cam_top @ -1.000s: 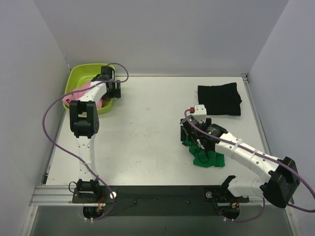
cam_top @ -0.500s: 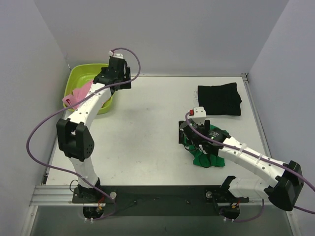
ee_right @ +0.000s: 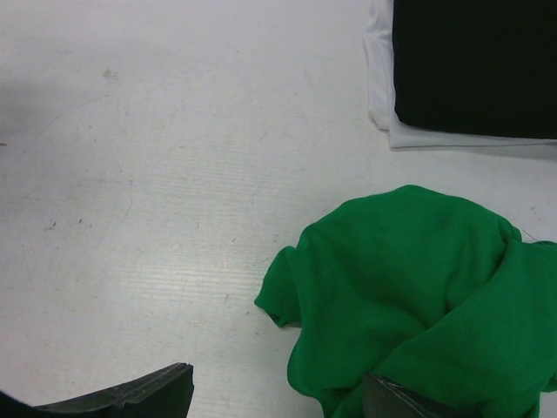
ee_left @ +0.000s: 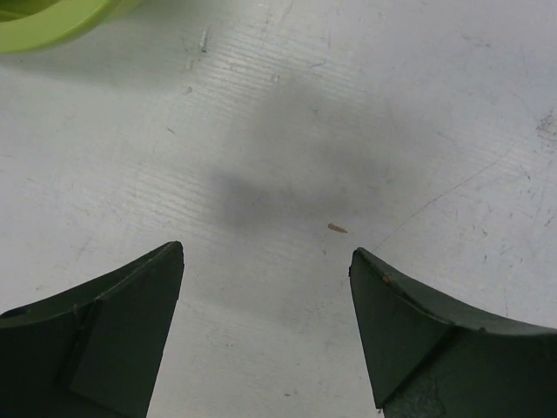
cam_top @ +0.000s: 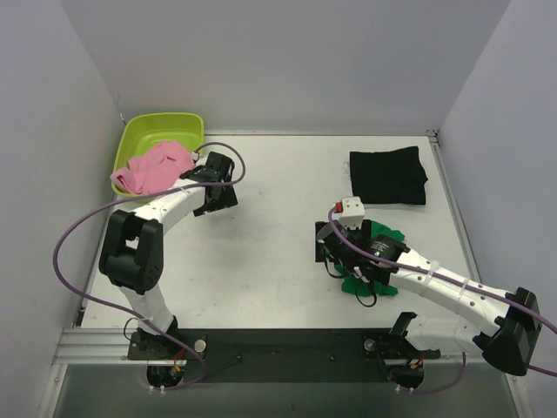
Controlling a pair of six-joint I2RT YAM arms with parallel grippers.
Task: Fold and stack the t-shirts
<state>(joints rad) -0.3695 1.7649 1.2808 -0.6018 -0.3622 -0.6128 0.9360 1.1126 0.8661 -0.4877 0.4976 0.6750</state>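
Right gripper [ee_right: 274,383] jaws apart over crumpled green t-shirt [ee_right: 418,279] at worktop [cam_top: 278,235] front-right, left gripper [ee_left: 265,261] apart, empty; likely next: pinch a hem, spread flat.

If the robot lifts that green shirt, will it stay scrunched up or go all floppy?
Probably floppy: the green shirt lies in soft, rumpled folds, so it would likely droop and unfurl. It looks like thin cloth, so probably light.

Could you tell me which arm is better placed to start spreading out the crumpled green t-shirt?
Right. The right gripper hangs open just above the green t-shirt, with one finger at the cloth's edge. The left gripper, also open, is over bare table near the lime tub, far from it.
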